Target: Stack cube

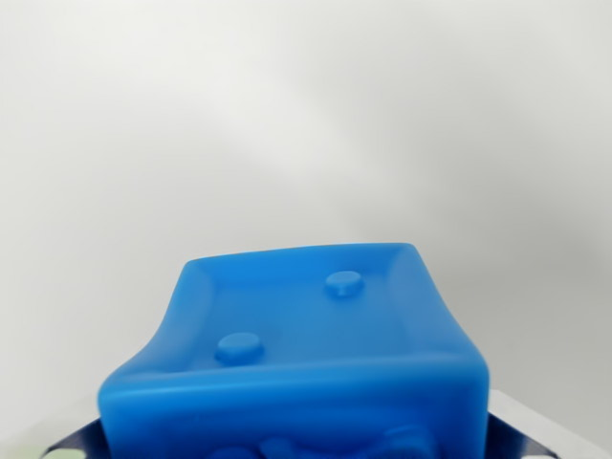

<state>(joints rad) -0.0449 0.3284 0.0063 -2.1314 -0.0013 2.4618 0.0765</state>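
We look down from the wrist at a blue cube, which fills the lower middle of the wrist view and runs off its bottom edge. Its upper face has a raised rim and two round studs, one toward the far right, one toward the near left. Its near face is cut off by the frame, with some relief shapes just showing at the bottom. At both lower corners, just beside the cube, we see slivers of shiny metal; we cannot tell whether these are the claw's fingers, nor whether the claw is apart or clamped. Around and beyond the cube lies a plain pale surface, open left, right and far. We see no containers.
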